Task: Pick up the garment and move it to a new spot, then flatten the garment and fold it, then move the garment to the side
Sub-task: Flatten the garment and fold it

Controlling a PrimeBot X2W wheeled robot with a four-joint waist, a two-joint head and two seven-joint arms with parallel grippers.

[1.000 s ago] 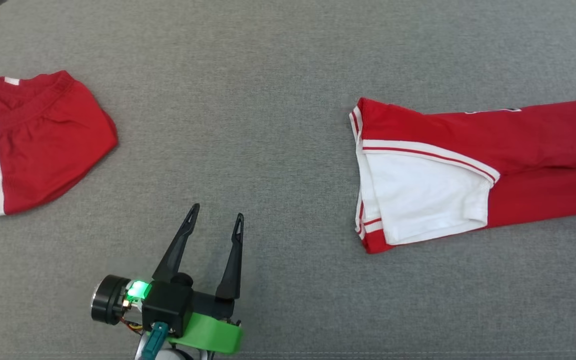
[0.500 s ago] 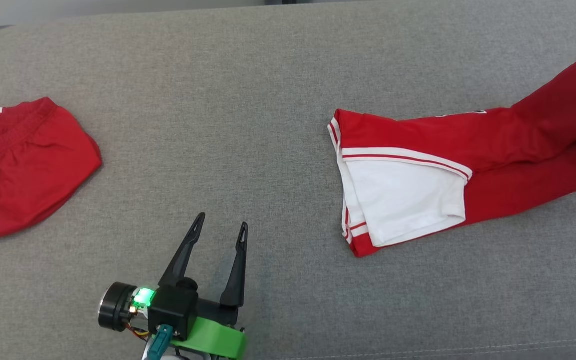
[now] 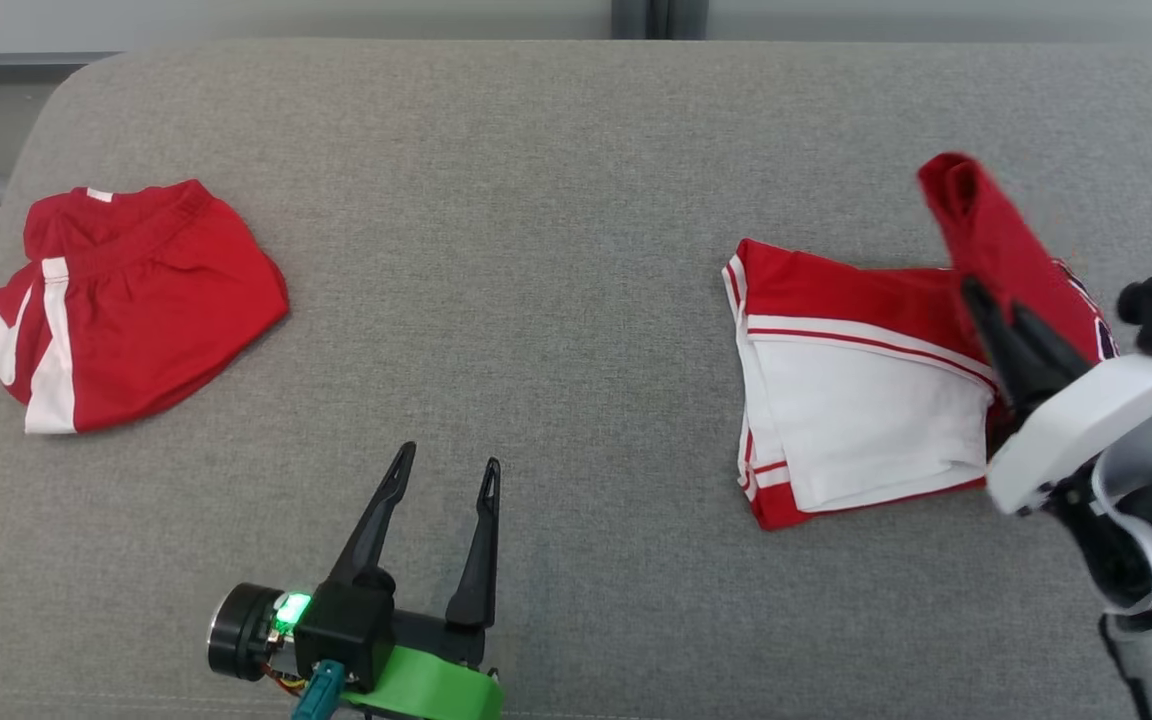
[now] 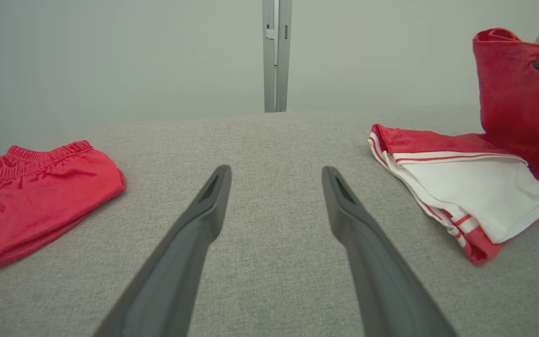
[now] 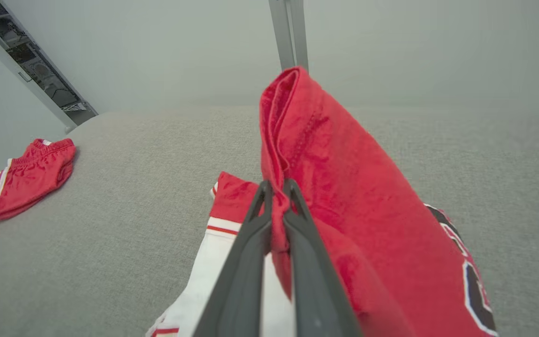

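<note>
1. The garment (image 3: 836, 290), red with white panels and stripes, lay on the right half of the grey surface (image 3: 536, 200). Its long axis ran along the surface's length, and its striped white edge pointed to the surface's left end.
2. The garment's right end was lifted off the grey surface and stood up as a red fold, with its top leaning toward the surface's far edge.
3. The right gripper (image 3: 971, 290) was closed tightly on this fold. In the right wrist view the two fingers pinched the red cloth between them (image 5: 277, 187).
4. The left gripper (image 3: 449, 457) was by the surface's near edge, left of the middle. Its jaws were spread wide and held nothing.
5. Red shorts (image 3: 136, 300) with white stripes lay folded at the surface's left end, well apart from the garment.
6. The right wrist view showed black lettering (image 5: 475, 290) with white outline on the lifted cloth. The left wrist view showed how high the fold (image 4: 513, 93) rose above the flat part.
</note>
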